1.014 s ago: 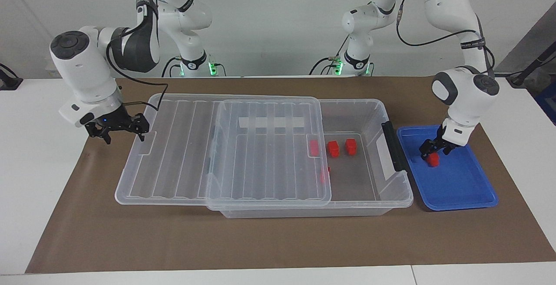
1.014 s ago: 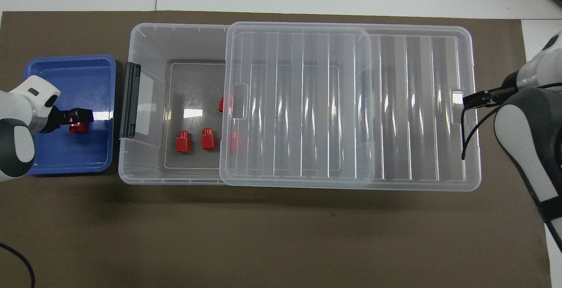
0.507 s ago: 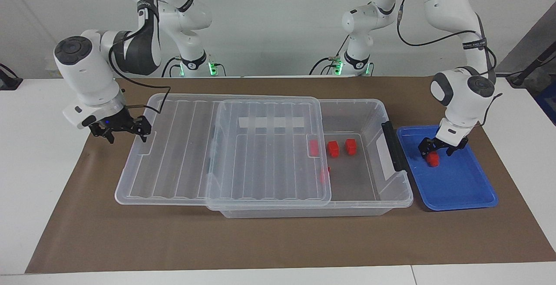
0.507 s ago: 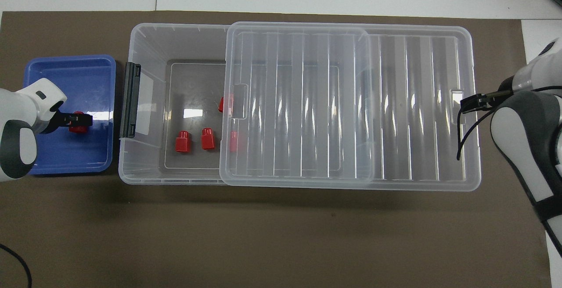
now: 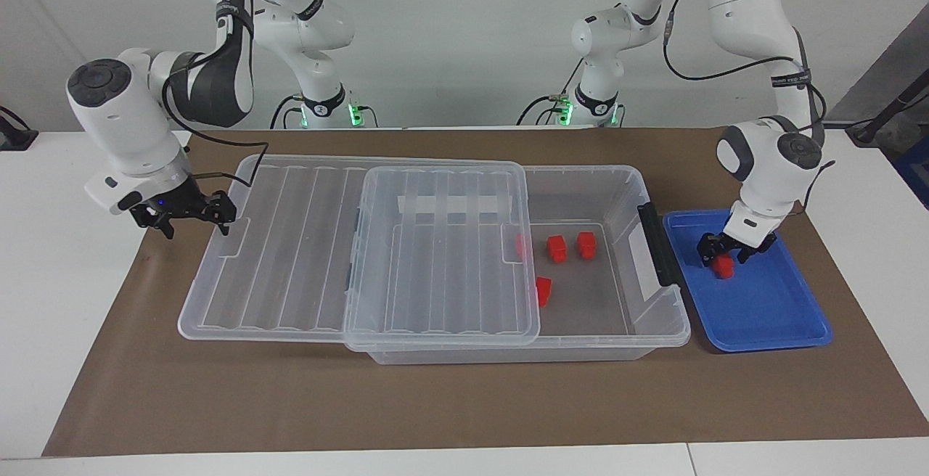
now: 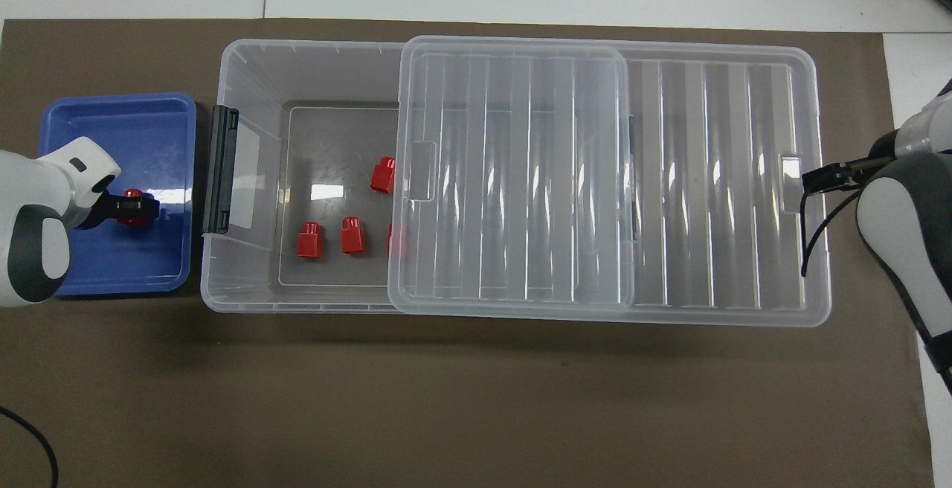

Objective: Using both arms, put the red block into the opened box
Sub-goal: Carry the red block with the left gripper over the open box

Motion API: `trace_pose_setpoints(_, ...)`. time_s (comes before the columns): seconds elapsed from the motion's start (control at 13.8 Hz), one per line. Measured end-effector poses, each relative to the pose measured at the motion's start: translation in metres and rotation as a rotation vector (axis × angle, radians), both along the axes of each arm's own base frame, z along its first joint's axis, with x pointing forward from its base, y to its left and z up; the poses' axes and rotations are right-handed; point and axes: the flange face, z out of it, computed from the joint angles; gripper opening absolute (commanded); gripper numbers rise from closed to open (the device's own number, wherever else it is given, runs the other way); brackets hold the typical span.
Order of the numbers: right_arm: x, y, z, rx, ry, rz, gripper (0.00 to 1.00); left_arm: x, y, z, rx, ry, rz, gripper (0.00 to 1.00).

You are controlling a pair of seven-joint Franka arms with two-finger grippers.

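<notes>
Inspecting the pick-up, the left gripper (image 5: pixel 726 252) is down in the blue tray (image 5: pixel 769 316), set over the red block (image 5: pixel 723 266), which rests on the tray floor near the middle. Whether that gripper has clamped on the block cannot be told. The right gripper (image 5: pixel 192 216) stands with its jaws apart at the end rim of the lid (image 5: pixel 290 273), one fingertip (image 5: pixel 223 223) against the rim's notch. The lid lies slid toward the right arm's end of the box (image 5: pixel 653 331), overhanging there and leaving the box open at the left arm's end. Four other red blocks (image 5: pixel 557 248) lie on the box floor in or near that opening. Judged hazards: a partial or off-centre grip on so small a block could let it twist or drop on the lift, most likely back into the tray. The carry must clear the box's raised end wall and black latch (image 5: pixel 657 244), and a low path could knock the block loose. The lid appears hooked rather than gripped, so it could slip back or tilt off its overhang and narrow the opening.
</notes>
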Motion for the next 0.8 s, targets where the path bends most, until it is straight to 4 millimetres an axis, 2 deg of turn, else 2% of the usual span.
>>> trace_pose_setpoints(0.14, 0.000, -0.001, 0.000, 0.000, -0.001, 0.000, 1.00, 0.000, 0.000, 0.000, 0.000, 0.001, -0.001, 0.05)
trace_pose_setpoints(0.36, 0.000, -0.001, 0.003, -0.001, -0.006, 0.001, 1.00, 0.000, 0.000, -0.001, 0.000, 0.003, -0.004, 0.04)
trace_pose_setpoints(0.58, -0.004, 0.006, 0.018, 0.004, -0.019, -0.024, 1.00, 0.002, -0.001, 0.004, 0.000, 0.024, -0.004, 0.04)
trace_pose_setpoints(0.65, -0.008, 0.012, 0.027, 0.009, -0.018, -0.049, 1.00, 0.006, -0.001, 0.013, 0.001, 0.046, -0.001, 0.04)
trace_pose_setpoints(0.8, -0.017, 0.025, 0.044, 0.018, -0.022, -0.105, 1.00, 0.019, 0.001, 0.049, 0.005, 0.095, 0.008, 0.04)
